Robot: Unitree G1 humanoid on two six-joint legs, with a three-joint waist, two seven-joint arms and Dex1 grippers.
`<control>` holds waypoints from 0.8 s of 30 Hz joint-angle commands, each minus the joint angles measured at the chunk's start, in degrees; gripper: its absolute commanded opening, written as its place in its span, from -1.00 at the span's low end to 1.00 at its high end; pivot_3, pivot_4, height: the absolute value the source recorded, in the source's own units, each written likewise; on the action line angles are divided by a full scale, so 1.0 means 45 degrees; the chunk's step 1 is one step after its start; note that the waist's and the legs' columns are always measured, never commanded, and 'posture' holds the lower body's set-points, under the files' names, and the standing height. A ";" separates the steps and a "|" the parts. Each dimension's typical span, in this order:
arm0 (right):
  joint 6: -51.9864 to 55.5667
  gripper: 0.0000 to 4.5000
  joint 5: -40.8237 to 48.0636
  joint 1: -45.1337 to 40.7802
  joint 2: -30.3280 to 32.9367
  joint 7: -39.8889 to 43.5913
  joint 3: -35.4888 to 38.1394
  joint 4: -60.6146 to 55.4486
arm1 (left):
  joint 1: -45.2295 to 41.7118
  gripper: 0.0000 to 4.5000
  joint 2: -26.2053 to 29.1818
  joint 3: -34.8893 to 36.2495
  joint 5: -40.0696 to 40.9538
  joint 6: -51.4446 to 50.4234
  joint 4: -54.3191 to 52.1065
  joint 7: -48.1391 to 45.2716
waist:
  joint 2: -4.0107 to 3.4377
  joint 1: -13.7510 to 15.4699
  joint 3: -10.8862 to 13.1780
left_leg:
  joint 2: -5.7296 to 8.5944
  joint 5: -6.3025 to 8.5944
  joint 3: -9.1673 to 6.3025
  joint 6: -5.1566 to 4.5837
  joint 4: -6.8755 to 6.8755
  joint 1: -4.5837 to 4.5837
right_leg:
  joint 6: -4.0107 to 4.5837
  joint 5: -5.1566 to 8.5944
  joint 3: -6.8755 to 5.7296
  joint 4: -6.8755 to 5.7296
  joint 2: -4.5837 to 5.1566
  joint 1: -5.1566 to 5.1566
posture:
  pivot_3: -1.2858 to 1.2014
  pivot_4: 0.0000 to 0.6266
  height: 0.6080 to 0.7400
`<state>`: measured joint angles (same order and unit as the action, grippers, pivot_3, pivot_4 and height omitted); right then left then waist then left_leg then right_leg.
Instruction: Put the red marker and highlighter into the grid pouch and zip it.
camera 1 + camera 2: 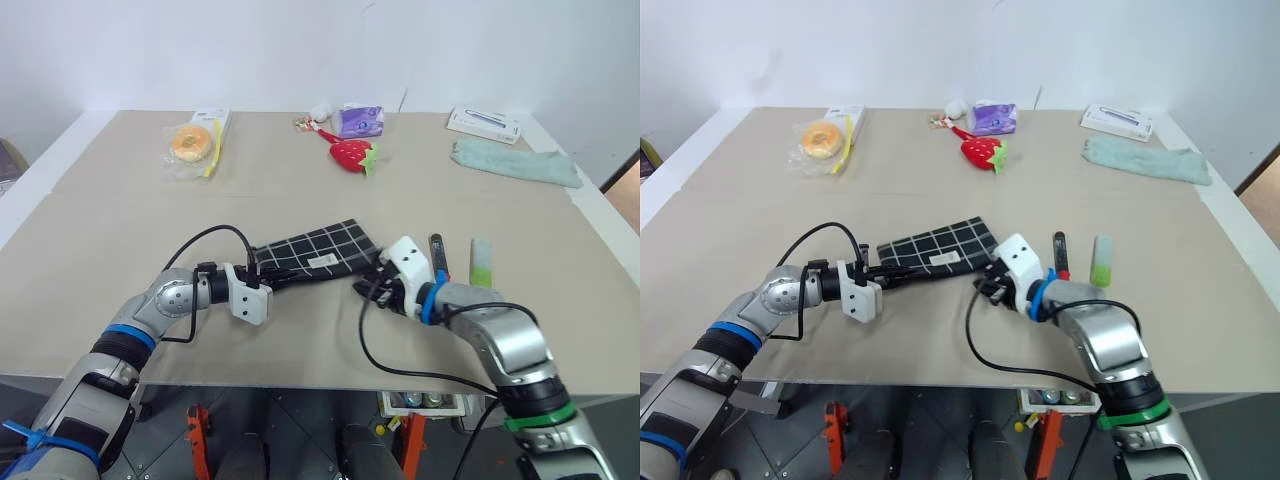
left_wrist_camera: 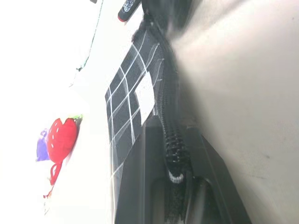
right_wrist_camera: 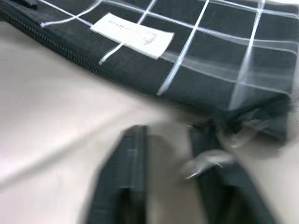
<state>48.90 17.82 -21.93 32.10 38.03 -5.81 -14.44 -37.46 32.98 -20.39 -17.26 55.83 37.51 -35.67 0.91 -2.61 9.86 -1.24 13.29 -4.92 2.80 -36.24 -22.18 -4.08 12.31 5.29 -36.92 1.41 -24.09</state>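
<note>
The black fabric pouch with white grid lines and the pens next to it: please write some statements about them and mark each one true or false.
1. The left end effector is shut on the edge of the black fabric pouch with white grid lines. True.
2. The slim black marker with a red end is inside the pouch. False: it lies on the beige table, beside the pouch.
3. The stubby light-green highlighter lies next to the marker. True.
4. The right end effector holds the highlighter. False: its fingers stand apart, holding nothing, at the pouch's end.
5. The red strawberry toy rests on the pouch. False: it lies farther back on the table.
</note>
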 commanded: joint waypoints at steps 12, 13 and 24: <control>0.1415 0.97 0.0150 -0.1123 -0.0140 -0.1228 0.0748 0.0630 | 0.0214 -1.00 -0.0126 -0.0040 0.0137 -0.0158 -0.0256 -0.0226 | 0.0002 0.0002 0.0001 | 0.0006 0.0001 0.0013 -0.0001 -0.0003 -0.0002 | -0.0002 -0.0001 0.0023 0.0000 -0.0002 -0.0002 | 0.03 -0.52 0.99; 0.1578 0.97 0.0120 -0.1138 -0.0220 -0.1353 0.0698 0.0661 | 0.0225 -1.00 -0.0120 -0.0032 0.0141 -0.0169 -0.0275 -0.0229 | 0.0002 0.0006 0.0001 | 0.0008 0.0001 0.0012 -0.0001 -0.0004 -0.0004 | -0.0003 0.0000 0.0023 0.0000 0.0000 -0.0002 | 0.03 -0.52 0.99; 0.2004 -0.75 0.0187 -0.1336 -0.0214 -0.1553 0.0574 -0.0014 | 0.0448 -1.00 -0.0092 0.0081 0.0106 -0.0308 -0.0533 -0.0193 | 0.0001 -0.0014 0.0002 | 0.0009 0.0001 0.0013 -0.0002 -0.0003 -0.0005 | -0.0005 0.0001 0.0027 -0.0001 -0.0001 -0.0008 | 0.03 -0.52 0.99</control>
<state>57.33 17.86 -26.50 30.86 31.05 -4.01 -11.40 -36.65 32.72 -19.58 -16.83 54.56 36.32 -36.55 0.91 -2.68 9.86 -1.21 13.30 -4.87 2.79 -36.25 -22.21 -4.10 12.31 5.41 -36.92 1.40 -24.12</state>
